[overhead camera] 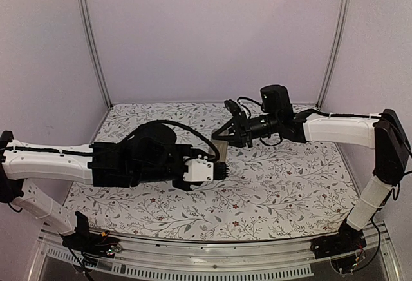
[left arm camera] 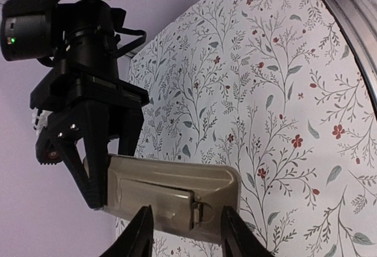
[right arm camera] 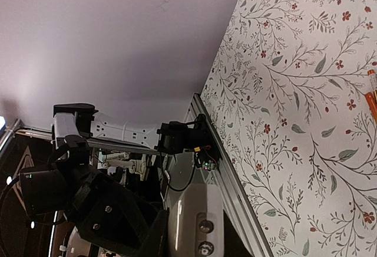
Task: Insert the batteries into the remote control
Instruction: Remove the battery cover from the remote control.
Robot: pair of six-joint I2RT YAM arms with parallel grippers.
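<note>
My right gripper (overhead camera: 220,140) is shut on one end of the remote control (left arm camera: 171,195) and holds it in the air above the table. In the left wrist view the remote's grey-tan back faces the camera, with its cover closed. My left gripper (left arm camera: 187,239) is open, its two fingers on either side of the cover's latch end, just in front of the remote. In the right wrist view the remote's white front with round buttons (right arm camera: 197,224) sits between my right gripper's (right arm camera: 197,242) fingers. Orange-red batteries (right arm camera: 371,101) lie on the table at that view's right edge.
The floral tablecloth (overhead camera: 283,184) covers the table. White walls with metal posts (overhead camera: 93,42) enclose it. An aluminium rail (overhead camera: 212,255) runs along the near edge by the arm bases. Both arms meet over the table's middle.
</note>
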